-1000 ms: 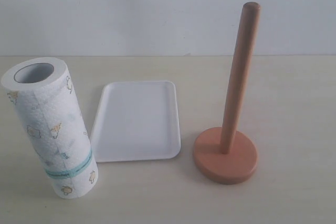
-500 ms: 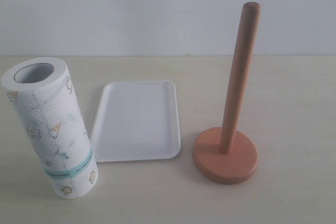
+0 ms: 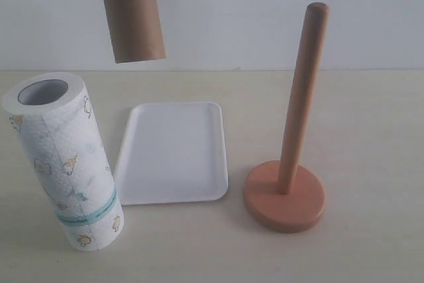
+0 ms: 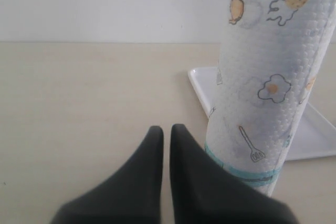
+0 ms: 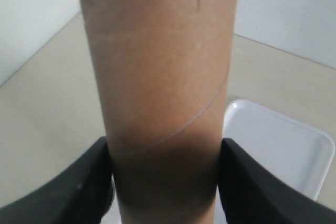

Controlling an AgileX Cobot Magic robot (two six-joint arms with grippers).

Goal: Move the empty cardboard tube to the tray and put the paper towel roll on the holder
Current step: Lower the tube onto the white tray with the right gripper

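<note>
The brown cardboard tube (image 3: 131, 11) hangs nearly upright in the air, above and behind the white tray (image 3: 173, 152). My right gripper (image 5: 165, 174) is shut on the tube (image 5: 160, 72), one black finger pressed to each side; the gripper itself is above the exterior view's top edge. The paper towel roll (image 3: 63, 160) stands on the table left of the tray, hollow end up. My left gripper (image 4: 166, 132) is held above the table beside the roll (image 4: 268, 82), shut and holding nothing. The wooden holder (image 3: 291, 137) stands bare to the right of the tray.
A pale wall runs behind the beige table (image 3: 371, 117). The tray's corner (image 5: 278, 145) shows under the held tube in the right wrist view.
The cardboard tube has come down into the exterior view from above; one second ago it was out of frame. The roll, tray and holder have not moved.
</note>
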